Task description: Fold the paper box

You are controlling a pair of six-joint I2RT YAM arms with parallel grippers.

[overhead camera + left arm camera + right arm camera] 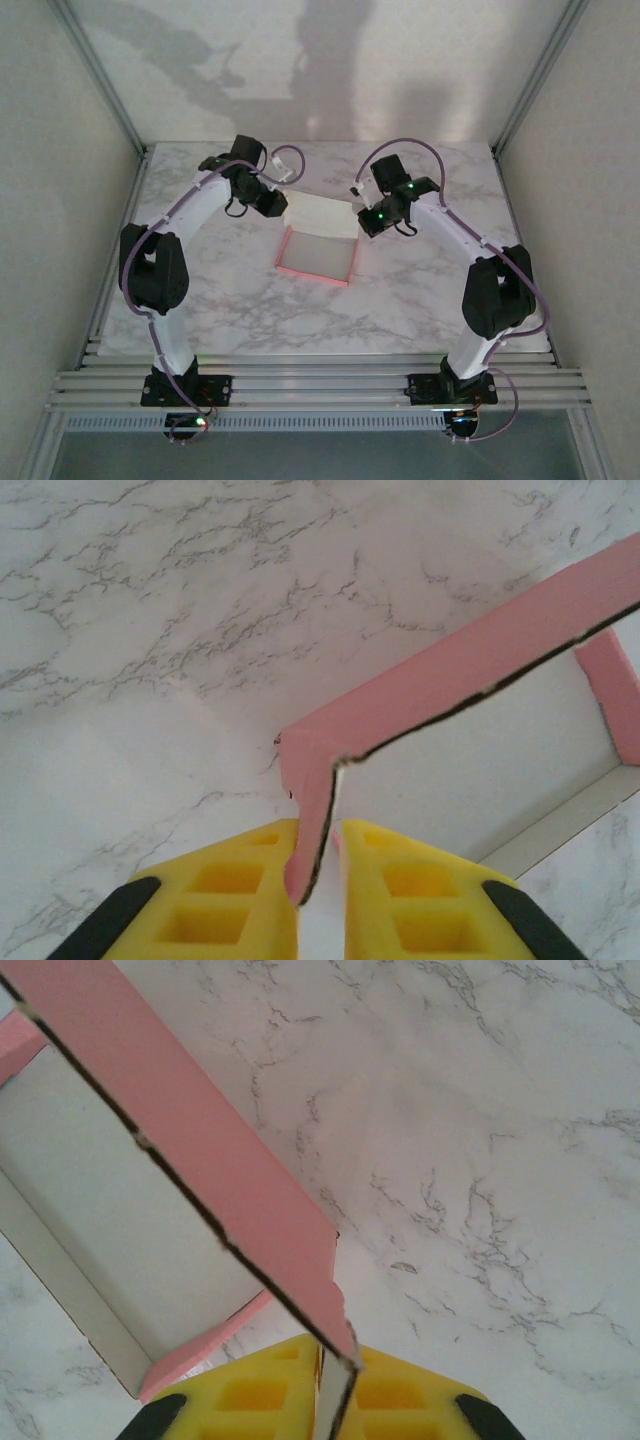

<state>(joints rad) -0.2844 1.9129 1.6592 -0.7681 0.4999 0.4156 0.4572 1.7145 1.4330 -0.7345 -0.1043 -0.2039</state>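
Note:
The paper box [318, 250] lies open in the middle of the marble table, pink outside and off-white inside, with its far wall raised. My left gripper [284, 205] is at the far-left corner of that wall. In the left wrist view the pink wall [470, 660] runs down into my left gripper [320, 870], and the yellow fingers [250, 880] are closing on the corner flap. My right gripper [366, 222] is at the far-right corner. In the right wrist view the box wall [200, 1150] ends between the closed jaws of my right gripper [335, 1390].
Bare marble table [250, 310] surrounds the box on all sides. Aluminium frame posts [105, 80] stand at the back corners, and a slotted rail [320, 385] carrying both arm bases runs along the near edge.

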